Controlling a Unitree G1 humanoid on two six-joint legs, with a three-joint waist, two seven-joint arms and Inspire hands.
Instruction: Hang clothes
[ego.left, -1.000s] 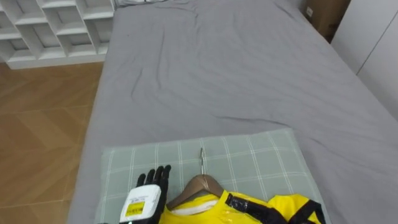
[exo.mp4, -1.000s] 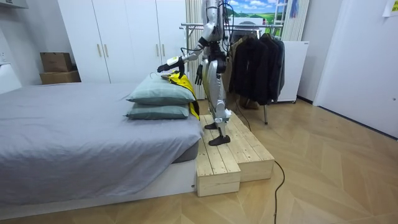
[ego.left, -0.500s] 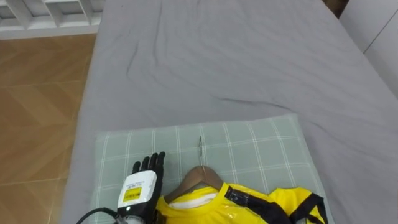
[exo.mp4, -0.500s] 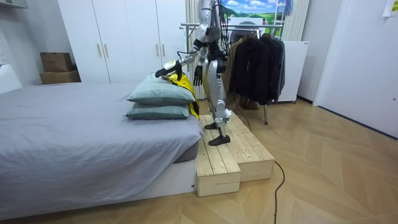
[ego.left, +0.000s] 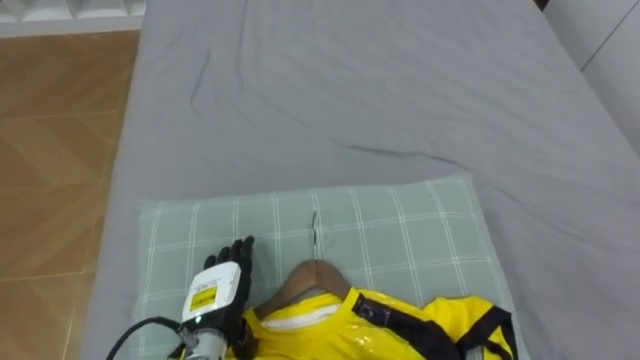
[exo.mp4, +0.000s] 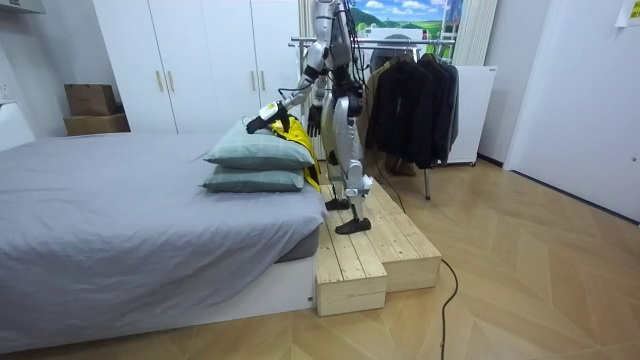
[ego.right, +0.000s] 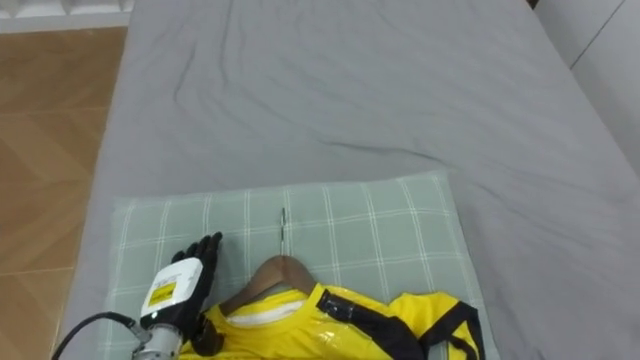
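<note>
Shirt (ego.left: 400, 328) on hanger (ego.left: 309, 277), L hand (ego.left: 216, 297) beside

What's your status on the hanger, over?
Left robot hand open, beside the hanger. Yellow garment on hanger, lying on pillow. Right robot hand down at side. Nothing blocking.

No readable text, left hand (ego.left: 224, 285) label (ego.left: 204, 298) illegible

Grey bed (ego.left: 380, 100), white wardrobes (exo.mp4: 200, 65), likely parquet (ego.left: 50, 120)
</note>
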